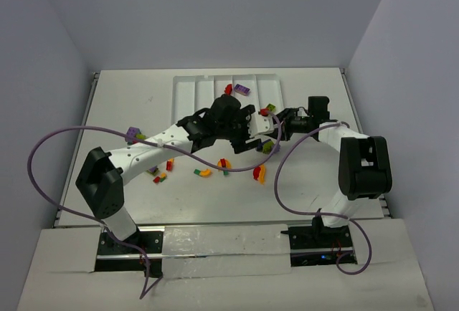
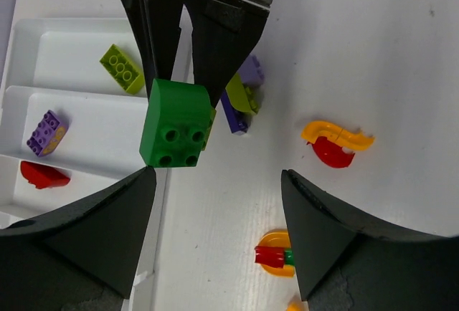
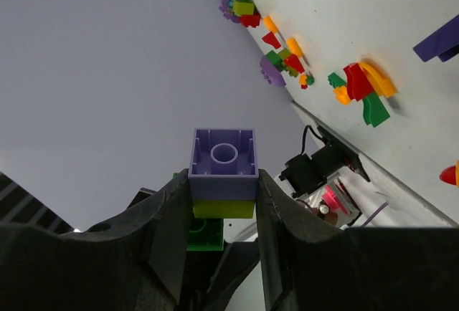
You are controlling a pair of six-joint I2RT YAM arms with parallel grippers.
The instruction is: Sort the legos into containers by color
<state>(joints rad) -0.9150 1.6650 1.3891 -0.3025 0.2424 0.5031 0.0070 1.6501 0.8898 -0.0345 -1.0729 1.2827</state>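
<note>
Right fingers [image 3: 161, 246] clamp a lego stack [image 3: 223, 171], likely light, rigid and slippery, by its flat sides; left fingers [image 2: 79, 246] spread wide, empty.

1. Smooth moulded plastic with a faint gloss on the green brick [image 2: 176, 123] and the purple brick [image 3: 223, 155].
2. White plastic, smooth and slightly shiny, for the tray [image 2: 79, 53].
3. Matt white on the table [image 2: 373, 53], with a faint fine grain.
4. Dark, matt, slightly grainy plastic on the left gripper's fingers [image 2: 86, 246]; the same dull black on the right gripper's fingers [image 3: 161, 232].
5. Glossy white shells on the arms [image 1: 147, 150]; smooth purple sheathing on the cables [image 1: 72, 130].
6. Flat matt finish on the pale walls [image 1: 215, 17].
</note>
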